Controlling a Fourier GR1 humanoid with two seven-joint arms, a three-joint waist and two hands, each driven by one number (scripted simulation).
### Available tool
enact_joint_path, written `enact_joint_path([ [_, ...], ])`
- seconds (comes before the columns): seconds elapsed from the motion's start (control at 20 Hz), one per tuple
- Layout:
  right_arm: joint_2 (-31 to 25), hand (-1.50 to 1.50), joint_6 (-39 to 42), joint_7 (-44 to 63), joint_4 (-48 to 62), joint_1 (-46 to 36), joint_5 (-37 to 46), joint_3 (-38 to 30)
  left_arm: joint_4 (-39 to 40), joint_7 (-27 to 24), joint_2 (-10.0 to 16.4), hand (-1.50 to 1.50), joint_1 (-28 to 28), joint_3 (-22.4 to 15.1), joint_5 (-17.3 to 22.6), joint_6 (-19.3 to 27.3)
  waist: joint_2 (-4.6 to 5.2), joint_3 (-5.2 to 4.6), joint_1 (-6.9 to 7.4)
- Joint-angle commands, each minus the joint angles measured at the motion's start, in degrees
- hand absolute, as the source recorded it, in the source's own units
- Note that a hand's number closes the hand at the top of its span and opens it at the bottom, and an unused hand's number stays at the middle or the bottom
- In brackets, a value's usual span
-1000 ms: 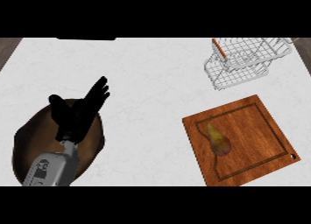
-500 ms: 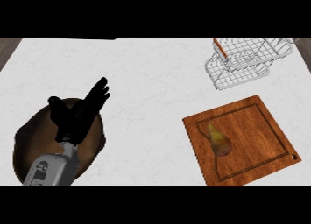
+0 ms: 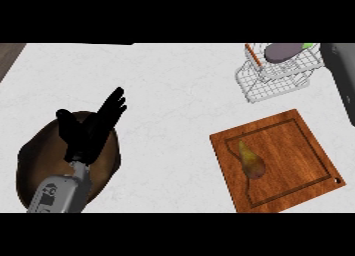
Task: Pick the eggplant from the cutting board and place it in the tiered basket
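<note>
The dark purple eggplant with its green stem lies at the top of the wire tiered basket at the back right. Whether anything holds it cannot be seen. My right forearm comes down the right edge beside the basket, and its hand is out of the picture. The wooden cutting board sits at the right front with a yellow-brown pear on it. My left hand rests open, fingers up, at the left.
A dark brown round bowl lies under my left hand and forearm. An orange handle sticks up at the basket's left side. White counter stretches between the bowl and the board.
The eggplant and my right forearm have come into view at the basket; neither showed before. The left hand, board and pear have not moved.
</note>
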Motion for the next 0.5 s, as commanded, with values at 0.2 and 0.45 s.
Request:
enact_joint_path([
  [0.2, 3.85, -1.50, -7.73, -6.89, 2.80, -5.79, -1.68, -3.82, 7.94, -4.69, -0.14, 0.00, -3.02, 2.19, -0.04, -1.21, 0.18, -0.07, -0.71],
  [0.45, 1.04, -1.50, -15.32, -8.06, 5.67, -3.70, -3.28, -8.06, 2.78, -4.25, 0.33, 0.00, 1.22, 0.63, -0.38, -1.97, -0.07, -0.03, -0.45],
])
